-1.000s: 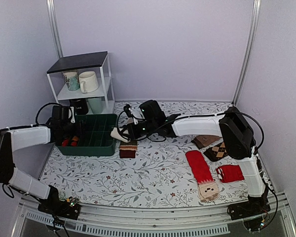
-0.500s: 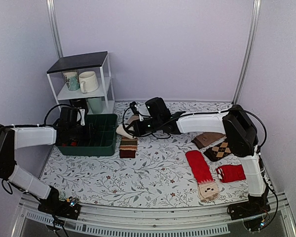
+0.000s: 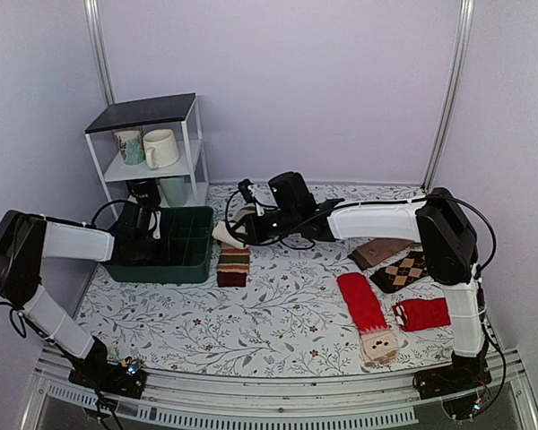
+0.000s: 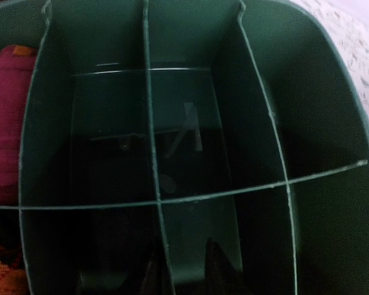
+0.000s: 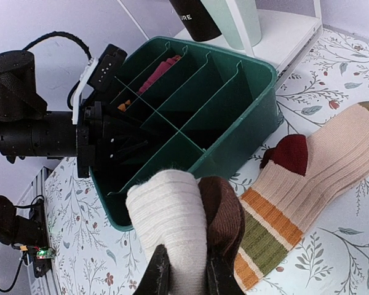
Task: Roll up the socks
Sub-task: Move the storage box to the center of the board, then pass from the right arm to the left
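My right gripper [image 5: 187,271] is shut on a rolled sock [image 5: 172,215], cream-white outside with a dark brown fold [image 5: 226,215] beside it. It holds the roll just off the near right corner of the green divided bin [image 5: 246,123]. In the top view the roll [image 3: 224,234] hangs at the bin's right wall [image 3: 161,267]. My left gripper [image 4: 183,270] sits low inside the bin, its fingers apart on either side of a divider, with nothing between them. It also shows in the top view [image 3: 146,238].
A tan sock with orange, green and maroon stripes [image 5: 320,184] lies flat on the floral cloth right of the bin. A dark red roll [image 4: 6,123] fills a left bin compartment. A white shelf with mugs [image 3: 152,148] stands behind. Red socks [image 3: 361,303] and argyle socks [image 3: 402,269] lie at right.
My right gripper has carried the sock roll slightly up and to the right, away from the bin. My left gripper has shifted right over the bin.
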Available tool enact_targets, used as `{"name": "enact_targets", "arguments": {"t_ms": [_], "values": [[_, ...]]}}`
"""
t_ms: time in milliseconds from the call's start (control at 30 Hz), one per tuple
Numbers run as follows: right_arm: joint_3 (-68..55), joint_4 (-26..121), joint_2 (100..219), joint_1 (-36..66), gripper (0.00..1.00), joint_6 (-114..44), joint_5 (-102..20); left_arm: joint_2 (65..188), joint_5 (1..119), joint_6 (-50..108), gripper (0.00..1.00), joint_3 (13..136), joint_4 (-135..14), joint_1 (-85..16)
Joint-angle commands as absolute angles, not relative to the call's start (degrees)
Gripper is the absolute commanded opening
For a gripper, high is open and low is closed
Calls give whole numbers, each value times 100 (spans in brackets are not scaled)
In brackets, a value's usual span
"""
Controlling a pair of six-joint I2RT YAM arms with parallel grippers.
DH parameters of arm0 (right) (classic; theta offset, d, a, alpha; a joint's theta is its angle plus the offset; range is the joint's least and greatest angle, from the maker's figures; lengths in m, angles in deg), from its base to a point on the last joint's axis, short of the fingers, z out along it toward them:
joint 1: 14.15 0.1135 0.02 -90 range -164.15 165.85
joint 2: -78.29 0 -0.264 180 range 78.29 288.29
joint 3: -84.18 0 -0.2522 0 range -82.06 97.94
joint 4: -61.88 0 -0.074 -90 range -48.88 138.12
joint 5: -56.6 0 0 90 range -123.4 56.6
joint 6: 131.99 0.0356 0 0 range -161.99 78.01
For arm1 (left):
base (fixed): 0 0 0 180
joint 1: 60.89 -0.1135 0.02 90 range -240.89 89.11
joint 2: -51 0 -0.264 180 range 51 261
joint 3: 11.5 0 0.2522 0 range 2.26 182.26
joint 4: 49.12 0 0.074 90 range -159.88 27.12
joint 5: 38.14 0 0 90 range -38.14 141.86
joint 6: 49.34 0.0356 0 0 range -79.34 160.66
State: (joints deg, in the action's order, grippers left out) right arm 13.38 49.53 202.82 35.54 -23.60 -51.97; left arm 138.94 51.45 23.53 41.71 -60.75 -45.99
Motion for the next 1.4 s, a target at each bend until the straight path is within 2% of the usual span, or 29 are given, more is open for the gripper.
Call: {"name": "enact_targets", "arguments": {"t_ms": [0, 100, 133, 467, 733, 900, 967, 1000, 1100, 1367], "values": [[1197, 5085, 19740, 3515, 0, -2416, -5192, 13882, 5248, 2265, 19, 4038, -6086, -4427], [1104, 5093, 19659, 3514, 0, -2430, -5235, 13775, 5310, 2157, 2, 3912, -6171, -4280], [1071, 5093, 19632, 3515, 0, -2444, -5246, 13718, 5314, 2100, 0, 3822, -6207, -4221], [404, 5262, 19098, 3508, 0, -2649, -5640, 12653, 5281, 1447, 0, 2961, -6587, -3403], [-134, 5175, 18576, 3513, 0, -3574, -6413, 11449, 4920, 1232, 1, 2670, -7298, -2958], [-193, 5147, 18490, 3510, 0, -4011, -6848, 10671, 4721, 1386, 42, 2820, -7373, -2929], [-122, 5129, 18507, 3513, 1, -4232, -7038, 10459, 4684, 1469, 62, 3009, -7430, -2925], [-87, 5135, 18518, 3513, 1, -4392, -7134, 10383, 4665, 1514, 67, 3100, -7470, -2925], [110, 5140, 18655, 3511, 1, -4656, -7447, 10279, 4560, 1568, 98, 3391, -7676, -2925], [805, 4847, 19243, 3614, 4, -5814, -8632, 10282, 4425, 1838, 99, 3761, -7936, -2933]]}}
